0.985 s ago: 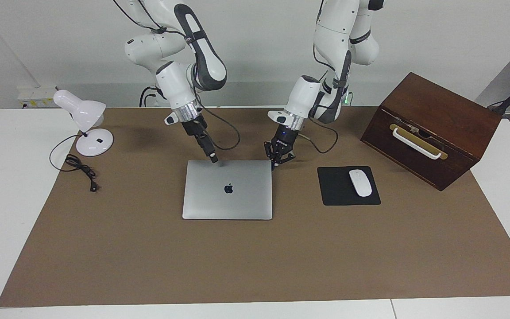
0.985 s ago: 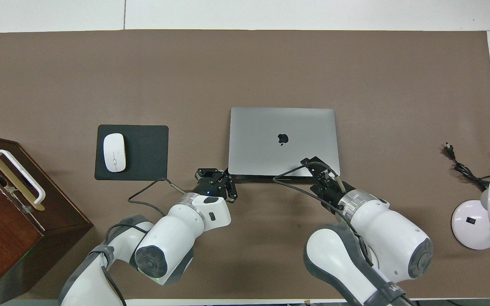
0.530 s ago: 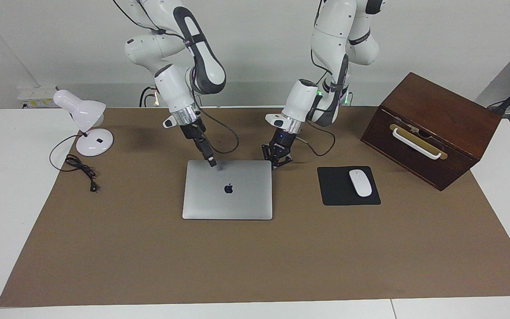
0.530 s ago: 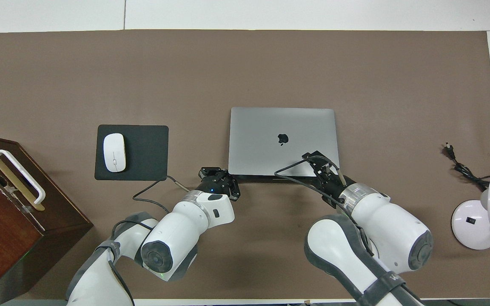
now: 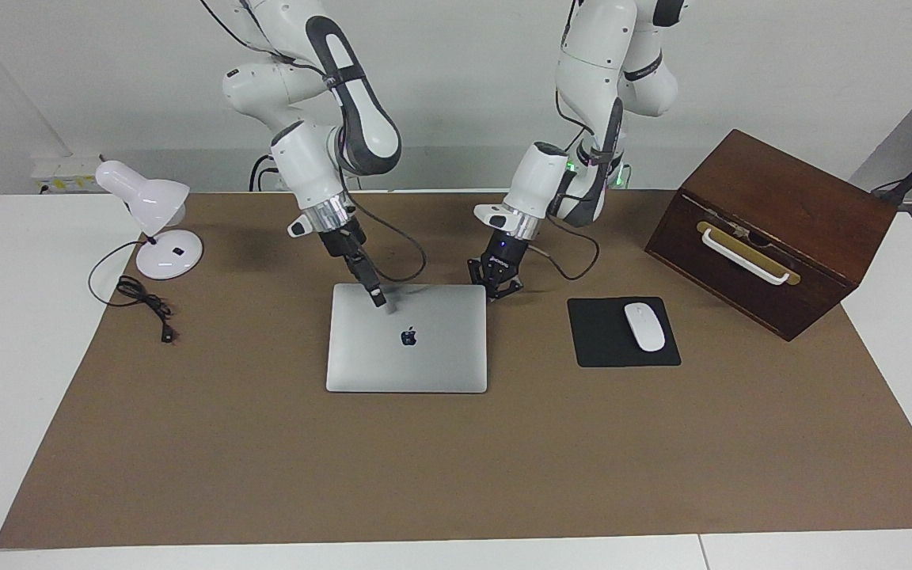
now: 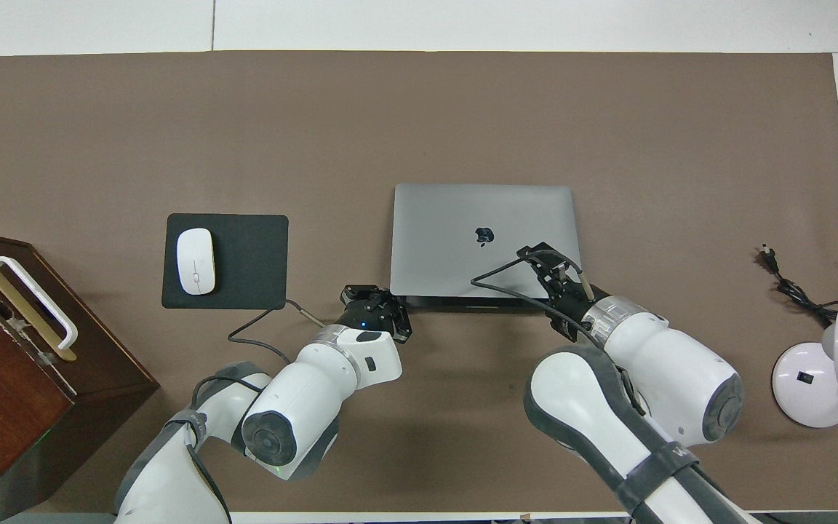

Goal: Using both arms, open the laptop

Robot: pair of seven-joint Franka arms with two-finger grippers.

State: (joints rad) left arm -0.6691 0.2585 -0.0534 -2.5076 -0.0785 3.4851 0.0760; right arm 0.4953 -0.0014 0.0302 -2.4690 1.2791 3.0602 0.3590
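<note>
The silver-grey laptop [image 5: 407,352] [image 6: 463,218] lies mid-table on the brown mat, its lid partly open, raised at the edge nearest the robots. My right gripper [image 5: 378,299] [image 6: 544,260] slants down onto the lid, just inside the edge nearest the robots and toward the right arm's end. My left gripper [image 5: 494,290] [image 6: 378,298] is shut, its links splayed, low at the laptop's nearest corner toward the left arm's end. Whether its tips touch that edge I cannot tell.
A black mouse pad [image 5: 602,348] with a white mouse [image 5: 644,326] lies beside the laptop toward the left arm's end, with a dark wooden box [image 5: 773,214] past it. A white desk lamp [image 5: 157,214] and its cord [image 5: 143,301] sit at the right arm's end.
The right gripper slid from the laptop's robot-side edge a little further onto the lid. The left gripper shifted slightly closer to the corner. The laptop stayed in place.
</note>
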